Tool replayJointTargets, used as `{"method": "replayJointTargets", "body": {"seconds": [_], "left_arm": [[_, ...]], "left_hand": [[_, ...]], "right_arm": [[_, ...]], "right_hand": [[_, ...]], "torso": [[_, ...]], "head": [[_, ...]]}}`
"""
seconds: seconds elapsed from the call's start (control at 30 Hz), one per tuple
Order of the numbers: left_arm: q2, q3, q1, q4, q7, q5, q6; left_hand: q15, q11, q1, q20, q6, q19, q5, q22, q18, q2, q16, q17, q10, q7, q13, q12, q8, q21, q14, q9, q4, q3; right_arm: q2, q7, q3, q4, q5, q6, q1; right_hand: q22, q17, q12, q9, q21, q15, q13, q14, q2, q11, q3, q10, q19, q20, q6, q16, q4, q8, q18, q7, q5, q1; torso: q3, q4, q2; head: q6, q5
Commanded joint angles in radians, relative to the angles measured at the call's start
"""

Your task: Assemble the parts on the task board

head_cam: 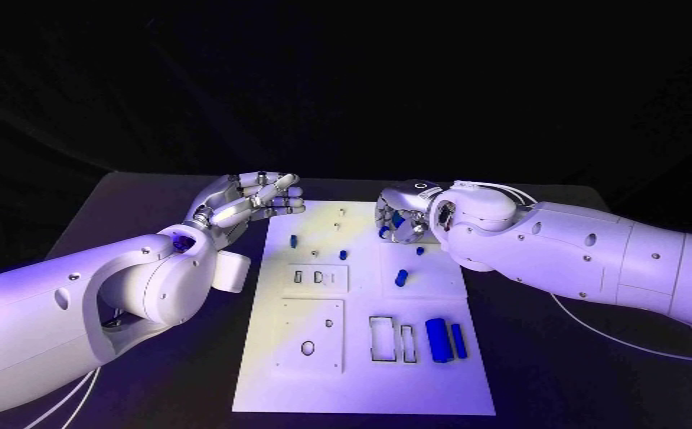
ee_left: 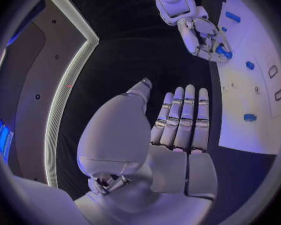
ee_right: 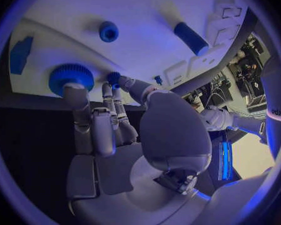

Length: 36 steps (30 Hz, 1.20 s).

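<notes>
The left hand [head_cam: 248, 199] is held off the board's [head_cam: 361, 389] left far corner, fingers straight and together, empty. At the far right edge, a gear [ee_right: 70, 76] is touched by the right hand's [head_cam: 408, 211] fingertips; a grip cannot be told.

Black table [head_cam: 562, 369] beneath, against a dark backdrop [head_cam: 346, 49]

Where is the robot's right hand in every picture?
Head view: the right hand is at the far right side of the task board, fingers pointing down.
Left wrist view: the right hand is past the left hand, at the board's edge.
Right wrist view: the right hand is in the middle, fingertips by a blue toothed wheel.
Shared landmark: the white task board.
</notes>
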Motion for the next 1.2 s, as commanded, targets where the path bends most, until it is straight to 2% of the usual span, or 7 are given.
{"method": "replayJointTargets", "body": {"seconds": [0.03, 0.3, 0.5, 0.87, 1.07, 1.17, 1.2], "left_arm": [[0.001, 0.001, 0.002, 0.001, -0.004, 0.004, 0.020], [0.002, 0.001, 0.002, 0.000, -0.012, 0.006, 0.027], [0.004, 0.001, 0.002, -0.002, -0.017, 0.006, 0.033], [0.005, 0.001, 0.002, -0.007, -0.020, 0.006, 0.037], [0.005, 0.001, 0.002, -0.010, -0.020, 0.007, 0.035], [0.006, 0.001, 0.002, -0.010, -0.019, 0.007, 0.035], [0.006, 0.001, 0.002, -0.010, -0.019, 0.007, 0.035]], "left_hand": [[0.002, 0.002, -0.007, 0.001, -0.005, 0.009, 0.005, -0.001, 0.012, 0.006, -0.005, 0.001, 0.004, 0.011, 0.001, -0.005, -0.004, -0.005, 0.002, 0.002, 0.002, -0.006], [0.003, 0.003, -0.005, 0.002, -0.010, 0.009, 0.009, -0.002, 0.012, 0.007, -0.006, 0.002, 0.004, 0.013, 0.001, -0.007, -0.007, -0.006, 0.001, 0.001, 0.002, -0.008], [0.003, 0.004, -0.005, 0.002, -0.012, 0.009, 0.009, -0.003, 0.012, 0.007, -0.007, 0.002, 0.003, 0.014, 0.000, -0.009, -0.008, -0.007, 0.000, 0.001, 0.002, -0.010], [0.004, 0.005, -0.005, 0.002, -0.014, 0.008, 0.010, -0.004, 0.012, 0.008, -0.009, 0.002, 0.002, 0.014, 0.000, -0.011, -0.008, -0.008, -0.001, 0.001, 0.003, -0.011], [0.004, 0.005, -0.005, 0.002, -0.014, 0.008, 0.011, -0.004, 0.012, 0.009, -0.009, 0.003, 0.002, 0.014, 0.000, -0.011, -0.008, -0.008, -0.002, 0.001, 0.003, -0.011], [0.004, 0.005, -0.005, 0.002, -0.014, 0.008, 0.011, -0.004, 0.012, 0.009, -0.009, 0.003, 0.002, 0.014, 0.000, -0.011, -0.008, -0.008, -0.002, 0.001, 0.003, -0.011], [0.004, 0.005, -0.005, 0.002, -0.014, 0.008, 0.011, -0.004, 0.012, 0.009, -0.009, 0.003, 0.002, 0.014, 0.000, -0.011, -0.008, -0.008, -0.002, 0.001, 0.003, -0.011]], "right_arm": [[0.003, -0.010, -0.001, -0.003, -0.016, 0.021, -0.003], [0.010, -0.021, -0.001, -0.013, -0.028, 0.012, -0.009], [0.010, -0.028, -0.001, -0.013, -0.037, -0.016, -0.011], [0.002, -0.050, 0.000, 0.016, -0.051, -0.175, -0.012], [0.011, -0.077, 0.002, 0.023, -0.057, -0.260, -0.011], [0.025, -0.084, 0.003, 0.017, -0.058, -0.277, -0.010], [0.029, -0.085, 0.003, 0.015, -0.057, -0.280, -0.010]], "right_hand": [[0.005, 0.002, -0.005, 0.002, 0.009, -0.002, -0.001, 0.050, 0.007, 0.000, 0.008, 0.010, -0.001, -0.001, 0.009, 0.005, 0.001, 0.005, -0.010, -0.001, 0.001, 0.003], [0.011, 0.002, -0.009, 0.008, 0.014, -0.002, -0.003, 0.050, -0.008, 0.000, 0.015, 0.012, -0.003, -0.002, 0.006, 0.008, -0.003, 0.006, -0.010, -0.001, -0.007, 0.003], [0.025, 0.008, -0.007, 0.017, 0.025, -0.004, -0.002, 0.051, -0.007, -0.003, 0.030, 0.024, -0.002, -0.003, 0.013, 0.014, -0.007, 0.013, -0.011, -0.003, -0.006, 0.013], [0.068, 0.023, 0.007, 0.051, 0.058, -0.018, 0.010, 0.054, 0.002, -0.019, 0.068, 0.079, 0.002, -0.014, 0.037, 0.029, -0.020, 0.037, -0.015, -0.014, -0.008, 0.036], [0.072, 0.023, 0.006, 0.054, 0.061, -0.019, 0.011, 0.054, 0.001, -0.020, 0.072, 0.081, 0.002, -0.015, 0.038, 0.031, -0.022, 0.038, -0.016, -0.015, -0.007, 0.038], [0.074, 0.024, 0.006, 0.055, 0.063, -0.019, 0.011, 0.054, 0.000, -0.020, 0.073, 0.081, 0.003, -0.015, 0.038, 0.031, -0.023, 0.039, -0.016, -0.015, -0.007, 0.037], [0.074, 0.024, 0.006, 0.055, 0.063, -0.019, 0.011, 0.054, 0.000, -0.020, 0.073, 0.081, 0.003, -0.015, 0.038, 0.031, -0.023, 0.039, -0.016, -0.015, -0.007, 0.037]], "torso": [[-0.0003, 0.0010, 0.003], [-0.0007, 0.0012, 0.006], [-0.0011, 0.0011, 0.007], [-0.0014, 0.0020, 0.007], [0.0012, 0.0037, 0.007], [-0.0024, 0.0047, 0.008], [-0.0024, 0.0048, 0.008]], "head": [[-0.002, 0.000], [-0.003, 0.000], [-0.004, 0.000], [-0.001, 0.002], [0.002, 0.007], [0.004, 0.009], [0.004, 0.009]]}}
